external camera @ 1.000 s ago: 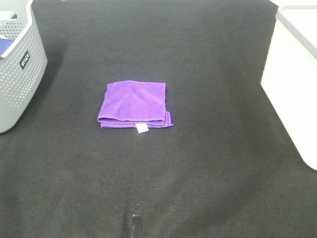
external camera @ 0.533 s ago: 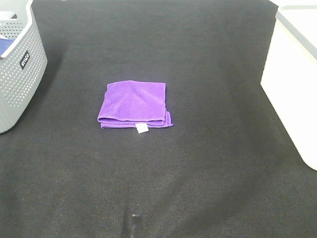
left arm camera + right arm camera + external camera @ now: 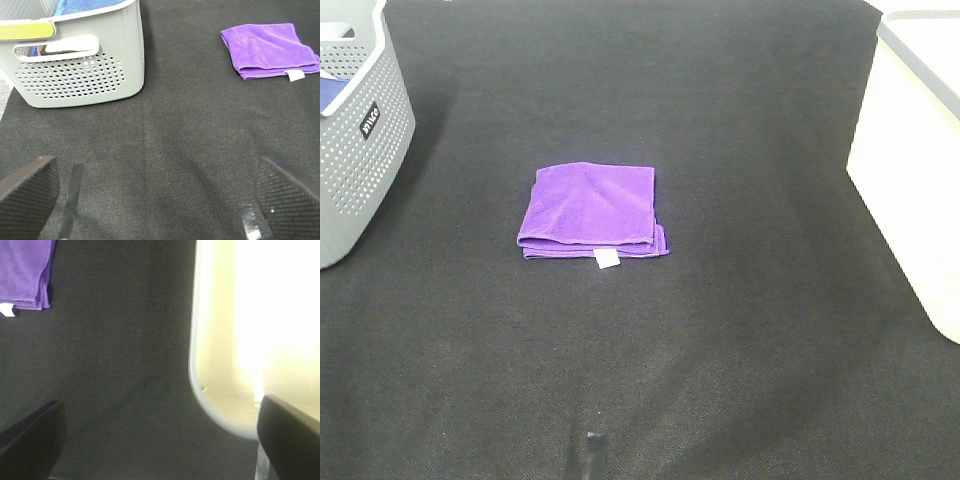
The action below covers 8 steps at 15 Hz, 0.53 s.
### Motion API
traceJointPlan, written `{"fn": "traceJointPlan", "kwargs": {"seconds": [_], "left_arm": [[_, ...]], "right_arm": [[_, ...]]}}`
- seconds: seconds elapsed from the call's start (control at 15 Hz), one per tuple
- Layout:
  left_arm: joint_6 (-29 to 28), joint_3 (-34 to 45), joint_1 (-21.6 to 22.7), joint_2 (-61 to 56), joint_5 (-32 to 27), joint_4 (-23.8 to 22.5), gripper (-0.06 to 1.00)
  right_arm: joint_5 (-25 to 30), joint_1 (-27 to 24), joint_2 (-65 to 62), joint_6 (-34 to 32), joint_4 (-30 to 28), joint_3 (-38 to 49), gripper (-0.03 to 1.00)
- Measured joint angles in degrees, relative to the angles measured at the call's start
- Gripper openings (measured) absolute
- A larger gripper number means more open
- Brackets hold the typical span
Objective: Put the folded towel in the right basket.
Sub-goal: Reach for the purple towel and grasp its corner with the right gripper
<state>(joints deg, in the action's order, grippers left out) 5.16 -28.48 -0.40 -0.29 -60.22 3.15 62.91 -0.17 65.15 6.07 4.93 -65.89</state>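
A folded purple towel [image 3: 591,211] with a small white tag lies flat on the black cloth in the middle of the table. It also shows in the left wrist view [image 3: 270,50] and at the edge of the right wrist view [image 3: 25,272]. The cream right basket [image 3: 912,150] stands at the right edge; its wall fills much of the right wrist view [image 3: 240,335]. My left gripper [image 3: 155,200] is open and empty, well short of the towel. My right gripper [image 3: 155,440] is open and empty beside the basket wall. Neither arm shows in the exterior high view.
A grey perforated basket [image 3: 355,130] with blue cloth inside stands at the far left; in the left wrist view [image 3: 75,60] it is close. The black cloth [image 3: 720,350] covers the table. A small dark object [image 3: 592,455] lies at the front edge.
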Motion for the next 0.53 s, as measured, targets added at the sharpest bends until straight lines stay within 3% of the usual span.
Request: {"fn": "traceJointPlan", "kwargs": {"seconds": [0.27,0.53], "left_arm": [[0.0,0.0,0.0,0.0,0.0,0.0,0.99],[0.0,0.0,0.0,0.0,0.0,0.0,0.99]], "right_arm": [[0.9,0.0,10.7,0.0,2.9,-4.8,0.98],[-2.6,0.2,19.3,1.5,11.6,-6.6,0.97]]}}
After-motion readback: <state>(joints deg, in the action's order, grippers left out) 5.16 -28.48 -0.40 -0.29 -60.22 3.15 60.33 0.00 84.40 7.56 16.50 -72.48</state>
